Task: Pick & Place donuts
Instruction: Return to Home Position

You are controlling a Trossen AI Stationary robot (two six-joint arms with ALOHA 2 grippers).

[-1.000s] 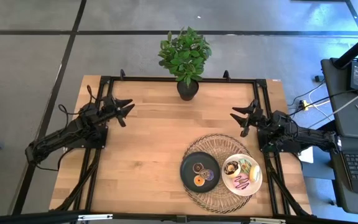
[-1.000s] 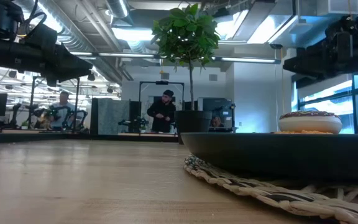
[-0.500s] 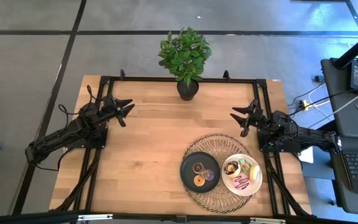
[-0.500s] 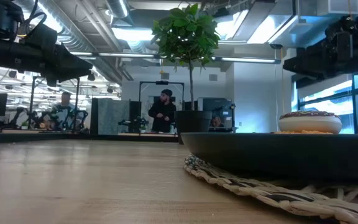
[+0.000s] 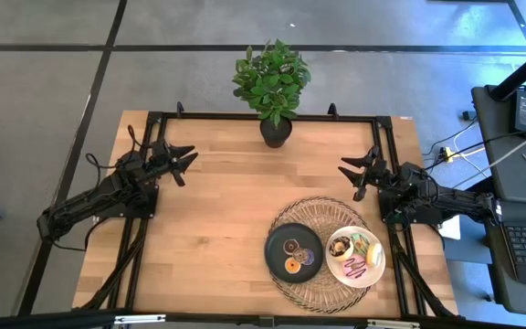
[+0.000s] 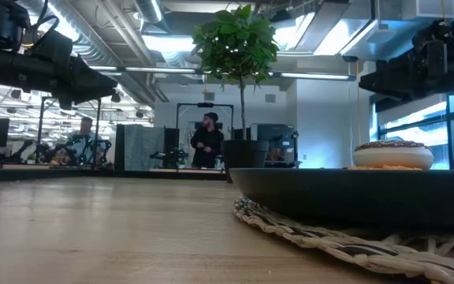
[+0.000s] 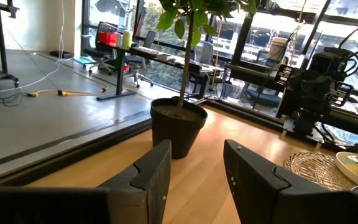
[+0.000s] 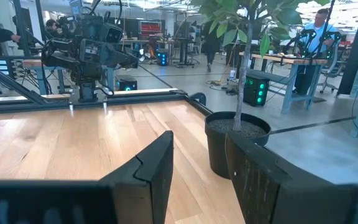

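The donuts sit on two plates near the table's near right. Mini donuts lie on the black plate (image 5: 277, 249), among them a brown one (image 5: 291, 245), a purple one (image 5: 306, 257) and an orange one (image 5: 292, 266). Larger donuts lie on the white plate (image 5: 378, 270), among them a chocolate one (image 5: 340, 247) and a pink one (image 5: 373, 253). My left gripper (image 5: 185, 160) hovers open over the far left of the table. My right gripper (image 5: 347, 172) hovers open over the far right. Both are well away from the plates. Each wrist view shows its gripper's gap, left (image 7: 197, 174) and right (image 8: 201, 168).
Both plates rest on a round woven mat (image 5: 320, 208). A potted plant (image 5: 273, 87) stands at the middle of the table's far edge, between the two grippers. In the low view the black plate's wall (image 6: 353, 193) fills the right foreground. People stand in the room behind.
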